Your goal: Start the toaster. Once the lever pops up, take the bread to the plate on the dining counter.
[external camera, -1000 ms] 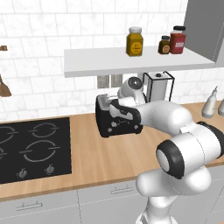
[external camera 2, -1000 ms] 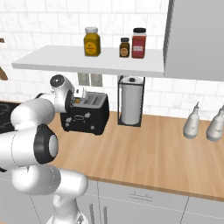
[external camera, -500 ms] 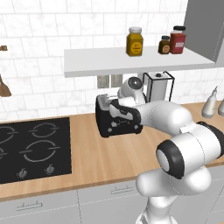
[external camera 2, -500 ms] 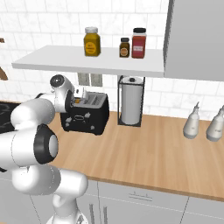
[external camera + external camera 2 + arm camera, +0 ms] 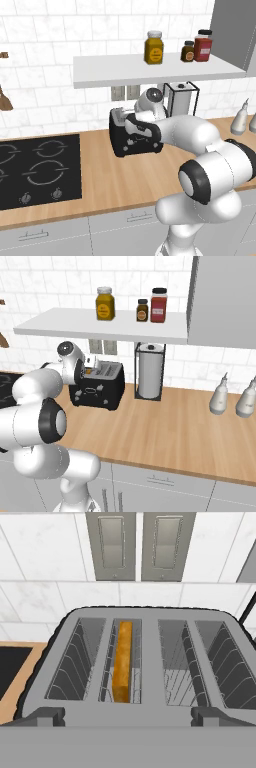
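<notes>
Claw (image 5: 128, 722) hangs just above the toaster (image 5: 97, 387), its two fingertips spread wide and empty, one near each end of the top plate as the hand view shows them. The toaster sits on the wooden worktop (image 5: 125, 180) against the tiled wall, between the black hob (image 5: 35, 170) and the paper-towel holder (image 5: 150, 376). The bread (image 5: 122, 662) stands on edge in the second slot from the left in the hand view, high up between the wire guides, its crust edge about level with the rim.

By my judgement the step in hand is either pressing the lever or waiting for it; the lever itself is on the front face, and from the base views I cannot make out whether it is down or up. If it needs pressing, the claw should drop forward over the front edge and push down with one fingertip, squarely, so the toaster does not skid toward the wall.

For the lift afterwards, centre the open claw over the slot holding the slice, turn so the pads face its flat sides, descend straight, and close gently on the crust.
</notes>
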